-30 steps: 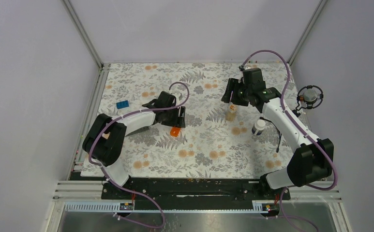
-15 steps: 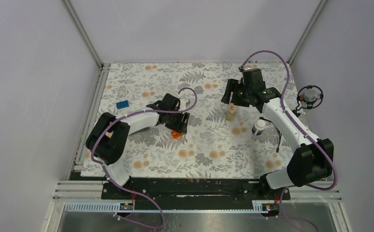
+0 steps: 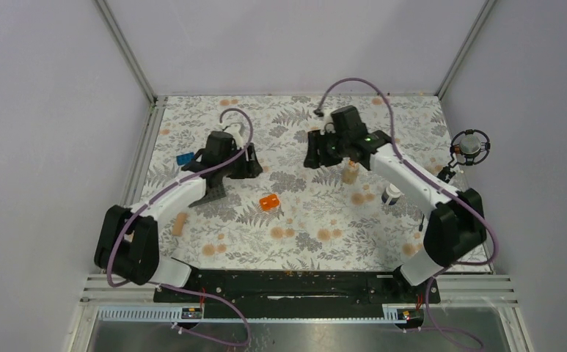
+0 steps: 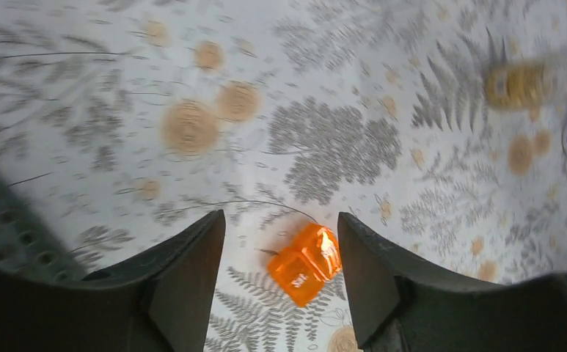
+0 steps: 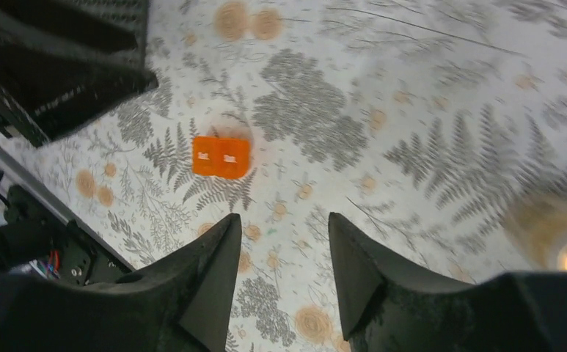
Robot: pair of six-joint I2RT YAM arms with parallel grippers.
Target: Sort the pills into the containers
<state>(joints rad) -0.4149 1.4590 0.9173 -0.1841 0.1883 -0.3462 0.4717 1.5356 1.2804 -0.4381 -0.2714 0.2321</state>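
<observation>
Findings, worktop (image 3: 192, 249), floral-patterned:

1. The orange box (image 3: 268, 202) lies flat near the middle, somewhat toward the near edge, touching nothing. Whether its lid is latched cannot be told.
2. The tan bottle (image 3: 350, 173) stands upright right of centre. The white-and-dark bottle (image 3: 392, 193) stands upright near it, toward the right edge. Both sit on the right arm's side, which in my judgement suits that arm for handling them.
3. The blue brick (image 3: 185, 158) rests near the left edge, apart from the containers.
4. The left claw (image 3: 247, 165) is spread and carries nothing, raised left of centre. Its wrist view frames the orange box (image 4: 306, 264) between the two fingers.
5. The right claw (image 3: 313, 152) is likewise spread and empty, raised on the far side of the box and just beside the tan bottle. Its wrist view also shows the orange box (image 5: 221, 156).

Assessment: both claws are open and look toward the one box, so a pick-up seems to be in preparation. The arms crowd the centre, so contact between them is a risk. Loose pills cannot be distinguished from the orange blossoms of the pattern.
</observation>
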